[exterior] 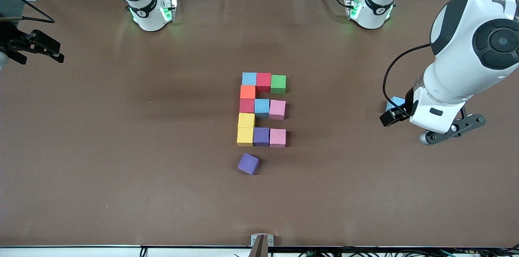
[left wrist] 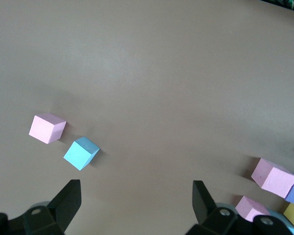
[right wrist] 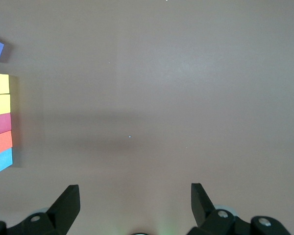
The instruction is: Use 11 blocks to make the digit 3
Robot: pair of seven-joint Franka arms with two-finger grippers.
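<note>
Middle of the front view: the digit 3 (exterior: 261, 109) lies flat on the table (exterior: 121, 147). It has three bars of three cubes: blue-red-green at the top, red-blue-pink in the middle, yellow-purple-pink at the bottom. A single orange cube and a single yellow cube tie the bars together along one straight side. That makes eleven cubes, edges touching, with only slight unevenness in the pink ends. The right wrist view shows the straight side as a neat column. Judged step: the build looks finished, and what remains is checking and standing clear. Spares are out. A loose purple block (exterior: 248, 163) sits skewed just below the bottom bar, apart from it. A light blue block (exterior: 395, 103) and a pink block (left wrist: 47, 128) lie close together at the left arm's end of the table. The left gripper (left wrist: 134, 200) hangs over bare table just beside the light blue block, jaws spread wide and holding nothing. The right gripper (exterior: 32, 46) waits over the table's edge at the right arm's end, jaws also apart and empty. If anything follows, it should be a gentle squaring nudge, keeping clear of the purple spare. No containers are in view, nothing boxed or trayed.
</note>
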